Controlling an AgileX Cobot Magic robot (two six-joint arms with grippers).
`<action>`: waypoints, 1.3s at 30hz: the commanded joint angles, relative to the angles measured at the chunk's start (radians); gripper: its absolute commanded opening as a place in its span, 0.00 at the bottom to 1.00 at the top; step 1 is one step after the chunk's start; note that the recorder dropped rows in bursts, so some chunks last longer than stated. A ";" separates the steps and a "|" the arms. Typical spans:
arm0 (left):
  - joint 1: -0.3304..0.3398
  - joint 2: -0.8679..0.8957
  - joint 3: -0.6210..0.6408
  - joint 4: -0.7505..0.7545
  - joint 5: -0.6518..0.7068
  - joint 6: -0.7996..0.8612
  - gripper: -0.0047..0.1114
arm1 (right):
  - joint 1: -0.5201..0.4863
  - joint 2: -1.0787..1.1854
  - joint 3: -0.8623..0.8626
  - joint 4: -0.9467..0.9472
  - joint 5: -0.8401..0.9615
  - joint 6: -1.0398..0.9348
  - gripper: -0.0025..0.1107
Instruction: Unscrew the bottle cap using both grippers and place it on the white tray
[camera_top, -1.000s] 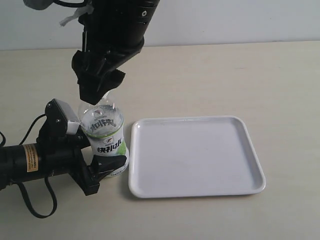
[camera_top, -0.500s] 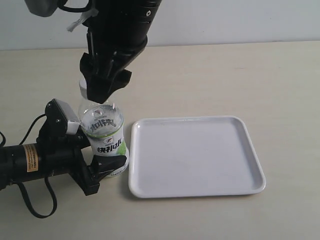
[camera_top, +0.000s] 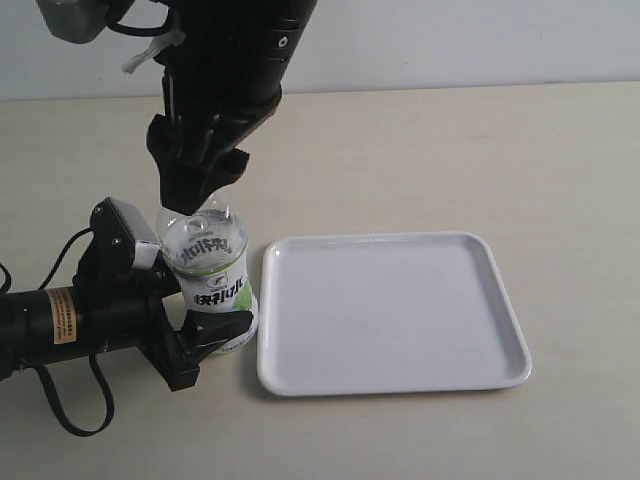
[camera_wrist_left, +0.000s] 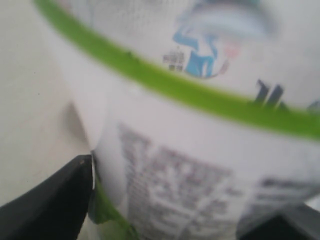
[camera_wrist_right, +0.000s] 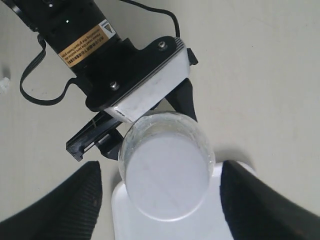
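The bottle (camera_top: 212, 270) is clamped by the left claw (camera_top: 195, 310) against spinning; the right claw (camera_top: 192, 190) is spread wide over the bottle cap (camera_wrist_right: 166, 180).

Beige table (camera_top: 500, 150): bottle (camera_top: 212, 272) upright, white tray (camera_top: 390, 310) just beside.

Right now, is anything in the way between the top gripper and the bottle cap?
Nothing visible is. The right gripper, open, straddles the bottle cap with only air between. The white tray sits right beside the bottle, and nothing lies between them either.
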 joint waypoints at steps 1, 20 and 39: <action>0.000 -0.014 -0.004 0.000 -0.025 -0.007 0.04 | 0.002 -0.006 0.004 0.006 -0.011 -0.001 0.56; 0.000 -0.014 -0.004 0.000 -0.025 -0.007 0.04 | 0.002 -0.006 0.004 0.006 0.010 -0.446 0.02; 0.000 -0.014 -0.011 0.007 -0.018 -0.022 0.04 | 0.002 -0.004 0.004 -0.074 0.013 -0.666 0.24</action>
